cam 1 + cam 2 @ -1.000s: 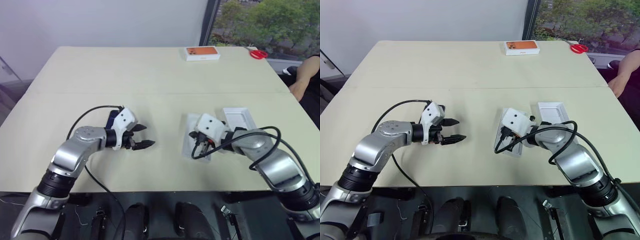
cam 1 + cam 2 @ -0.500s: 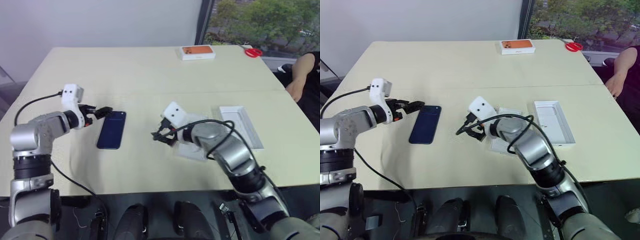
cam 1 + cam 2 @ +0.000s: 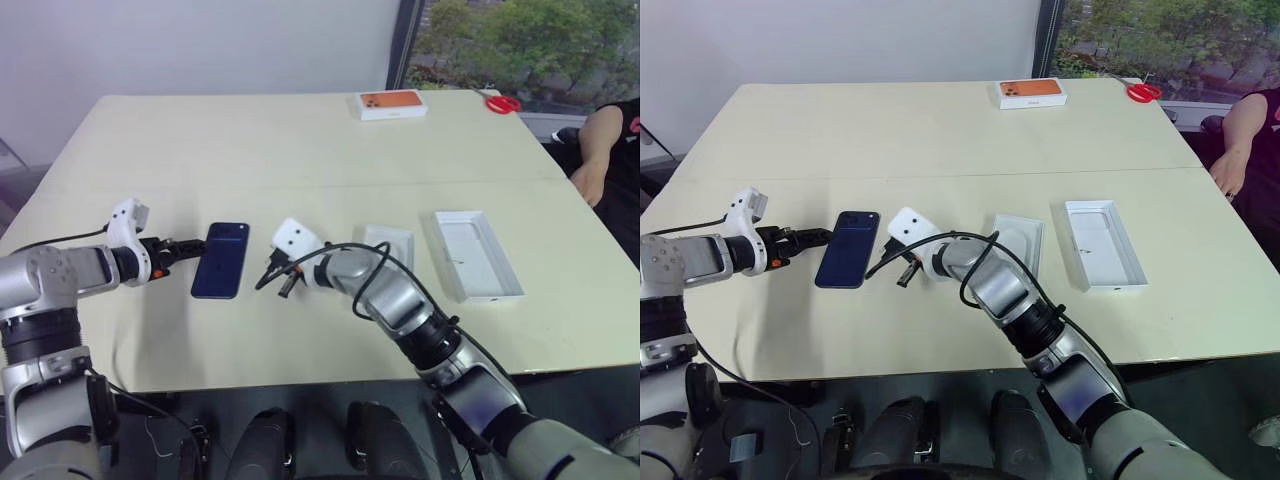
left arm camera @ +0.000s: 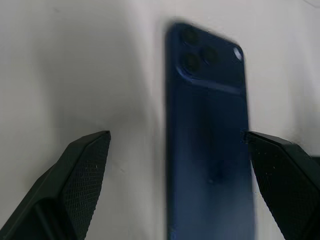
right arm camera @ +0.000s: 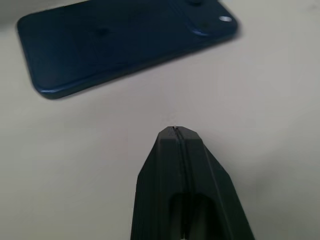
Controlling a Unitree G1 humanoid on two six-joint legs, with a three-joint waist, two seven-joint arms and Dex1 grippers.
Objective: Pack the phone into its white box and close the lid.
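The phone (image 3: pixel 222 260), dark navy with its camera side up, lies flat on the cream table (image 3: pixel 300 150). My left gripper (image 3: pixel 188 246) is at the phone's left edge, open, and in the left wrist view the phone (image 4: pixel 210 150) lies ahead between its fingers (image 4: pixel 80 170). My right gripper (image 3: pixel 267 282) is just right of the phone, shut and empty, and its wrist view shows the phone (image 5: pixel 125 45) a little beyond its closed tip. The white box (image 3: pixel 1020 240) lies right of that arm. The lid (image 3: pixel 1095 243) lies open side up further right.
An orange-topped white box (image 3: pixel 393 104) and red scissors (image 3: pixel 503 103) sit at the table's far edge. A person's arm (image 3: pixel 600 150) rests at the right edge. Black cables hang from both wrists.
My right gripper has swung left from over the white box to beside the phone and now stands shut. My left gripper has moved left to the phone's left edge. The camera has shifted.
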